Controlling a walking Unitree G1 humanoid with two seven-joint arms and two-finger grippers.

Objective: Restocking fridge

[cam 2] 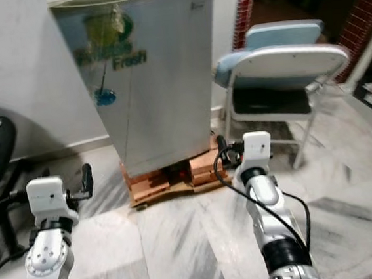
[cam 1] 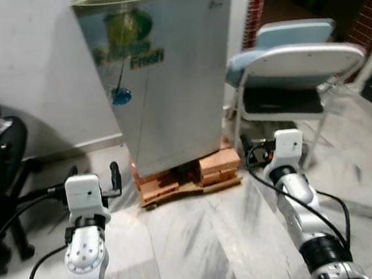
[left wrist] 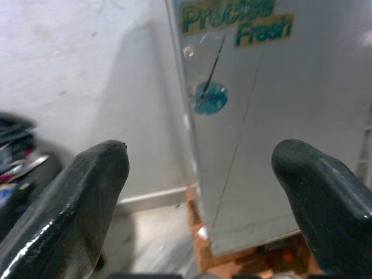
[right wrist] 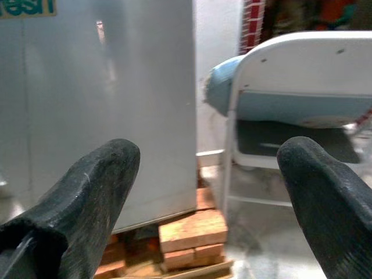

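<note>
A small silver fridge point(cam 1: 167, 75) with a green "Fresh" sticker stands ahead with its door closed, raised on bricks and a wooden board point(cam 1: 186, 176). My left gripper point(cam 1: 92, 175) is held up in front of the fridge's left side, open, with nothing between its fingers point(left wrist: 87, 197). My right gripper point(cam 1: 256, 151) is raised near the fridge's right corner, also open and empty, its fingers point(right wrist: 87, 192) spread wide. The fridge door point(left wrist: 273, 116) fills much of the left wrist view.
A white folding chair point(cam 1: 291, 70) with a blue cushion stands right of the fridge, close to my right arm. A black office chair point(cam 1: 4, 163) with clutter sits at the far left. Marble floor point(cam 1: 209, 243) lies between me and the fridge. A white wall is behind.
</note>
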